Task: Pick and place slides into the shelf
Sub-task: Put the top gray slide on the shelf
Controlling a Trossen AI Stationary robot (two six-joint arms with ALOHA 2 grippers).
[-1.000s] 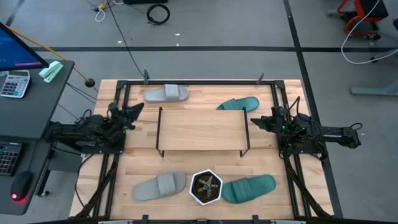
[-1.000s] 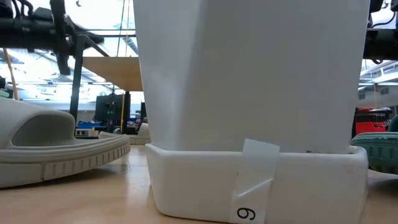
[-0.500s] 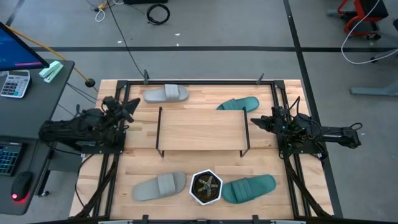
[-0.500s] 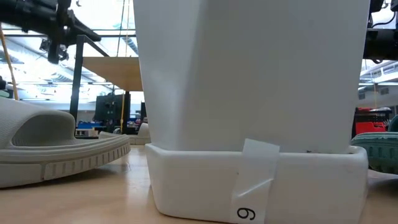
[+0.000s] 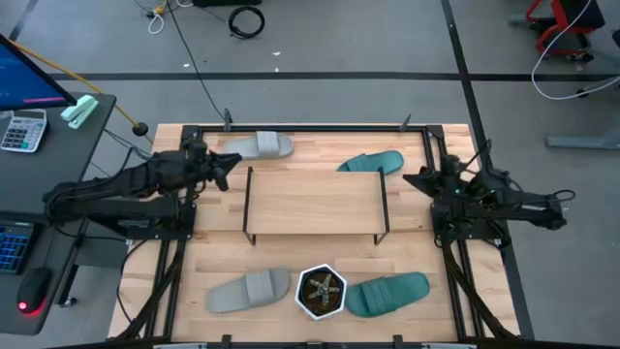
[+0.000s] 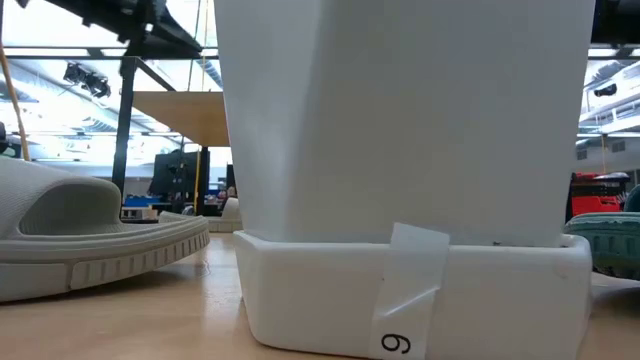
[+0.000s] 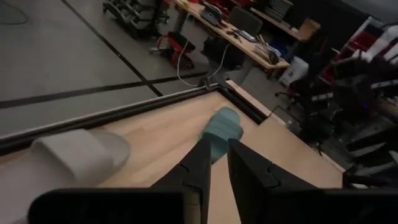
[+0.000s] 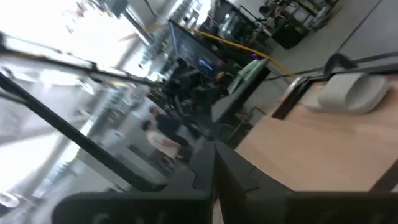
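1. Swinging toward the far grey slide [image 5: 259, 146], the left hand [image 5: 231, 162] has come forward, fingers narrowly parted, empty.
2. Right hand [image 5: 411, 179] rises shut beside the shelf [image 5: 315, 202].
3. All four slides lie on the worktop [image 5: 184, 281]; none shelved.

In the low view almost everything is blocked by the white pot [image 6: 400, 170], whose top is cut off at twelve o'clock. Only the toe of a grey slide [image 6: 90, 235] is shown at nine o'clock, and a sliver of a teal slide [image 6: 612, 245] at three o'clock. The shelf [image 6: 185, 118] is largely hidden behind the pot.
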